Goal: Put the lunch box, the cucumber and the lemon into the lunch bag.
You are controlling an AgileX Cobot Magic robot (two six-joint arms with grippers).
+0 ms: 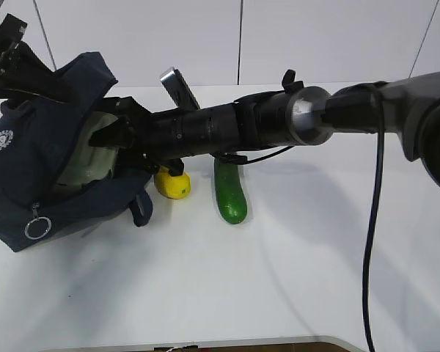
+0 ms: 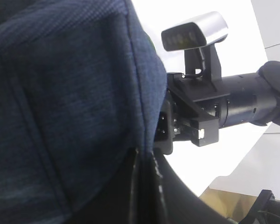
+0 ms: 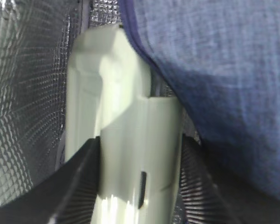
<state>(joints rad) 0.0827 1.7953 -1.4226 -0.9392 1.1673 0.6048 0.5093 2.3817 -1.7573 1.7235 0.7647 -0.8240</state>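
Observation:
The navy lunch bag [image 1: 59, 198] lies on its side at the left, mouth facing right, foil lining showing. My left gripper [image 1: 18, 70] is shut on the bag's upper edge and holds it up; in the left wrist view its jaws [image 2: 147, 182] pinch the navy fabric [image 2: 60, 93]. My right gripper [image 1: 114, 136] reaches into the mouth, shut on the sage-green lunch box [image 1: 88, 165]. In the right wrist view the gripper [image 3: 140, 158] clamps the lunch box [image 3: 126, 116] inside the foil lining [image 3: 28, 93]. The lemon [image 1: 172, 183] and the cucumber [image 1: 229, 192] lie on the table beside the bag's mouth.
My right arm [image 1: 227, 125] stretches across the middle above the lemon and cucumber. The bag's zipper ring pull [image 1: 38, 228] hangs at its lower left. A loop handle [image 1: 139, 209] droops by the lemon. The white table [image 1: 279, 279] extends to the front and right.

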